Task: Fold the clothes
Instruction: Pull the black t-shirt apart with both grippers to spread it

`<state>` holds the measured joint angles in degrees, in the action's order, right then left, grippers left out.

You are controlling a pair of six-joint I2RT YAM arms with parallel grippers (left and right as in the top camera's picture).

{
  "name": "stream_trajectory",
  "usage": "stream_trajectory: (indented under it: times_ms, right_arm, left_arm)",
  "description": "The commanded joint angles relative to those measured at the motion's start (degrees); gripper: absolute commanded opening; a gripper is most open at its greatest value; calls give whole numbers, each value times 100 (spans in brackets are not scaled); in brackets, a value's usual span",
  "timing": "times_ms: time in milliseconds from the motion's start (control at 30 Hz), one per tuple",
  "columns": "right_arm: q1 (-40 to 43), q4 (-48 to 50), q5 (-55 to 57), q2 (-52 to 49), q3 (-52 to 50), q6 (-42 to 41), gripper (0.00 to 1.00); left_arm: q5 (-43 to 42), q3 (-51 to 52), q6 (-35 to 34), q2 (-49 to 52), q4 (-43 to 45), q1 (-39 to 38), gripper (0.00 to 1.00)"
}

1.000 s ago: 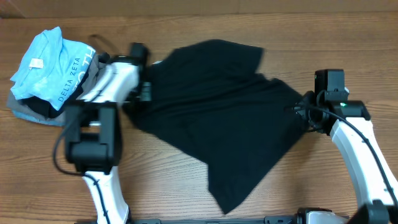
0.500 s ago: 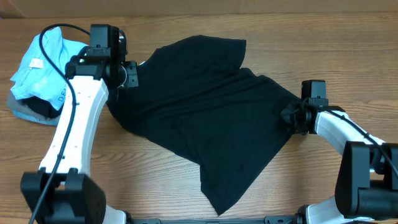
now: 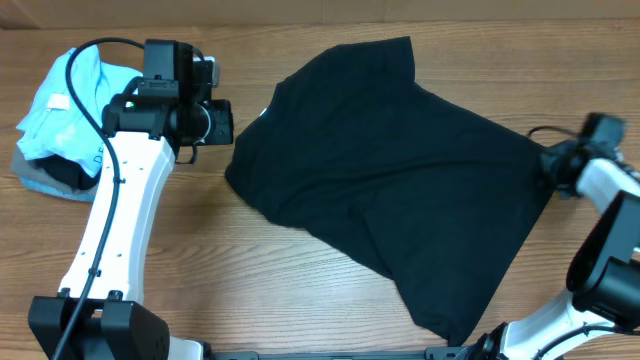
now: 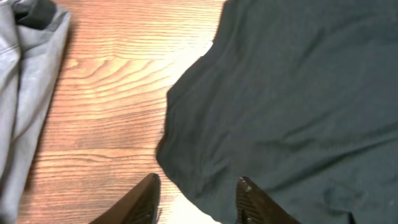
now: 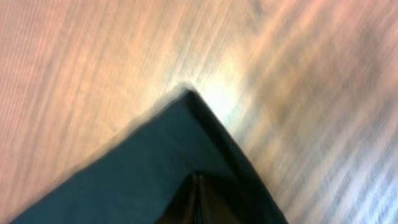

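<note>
T-shirt dragged right; right fingers seemingly pinch corner; left fingers apart.

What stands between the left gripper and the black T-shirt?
Nothing visible does. The left gripper hangs open at the edge of the black T-shirt; the grey garment lies off to the side on the table.

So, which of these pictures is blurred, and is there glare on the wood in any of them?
Right wrist view: strongly motion-blurred, the table grain is smeared, and there is a bright glare patch at the corner of the black T-shirt. Left wrist view: mostly sharp, with a small glare spot on the wood between the fingers of the left pincer. Overhead view: sharp except for the motion-blurred right gripper, even light, no strong glare.
</note>
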<state>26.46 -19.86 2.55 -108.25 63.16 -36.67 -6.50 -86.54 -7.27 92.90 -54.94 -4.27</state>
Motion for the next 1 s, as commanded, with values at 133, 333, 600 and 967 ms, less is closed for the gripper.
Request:
stream_trajectory:
  times_ms: [133, 333, 600, 967]
  right_arm:
    - [264, -1397, -3700, 173, 1816, 1392, 45]
    - [76, -2424, -4360, 852, 2079, 1753, 51]
    - [-479, -3698, -4310, 1604, 2076, 2046, 51]
    - [-1447, -4572, -2151, 1604, 1449, 1615, 58]
  left_arm:
    - [-155, -17, 411, -72, -374, -205, 55]
    - [-315, 374, 411, 404, -435, -452, 56]
    - [-341, 979, 560, 1661, 885, -815, 8]
    - [2046, 979, -1054, 2949, 542, -385, 4]
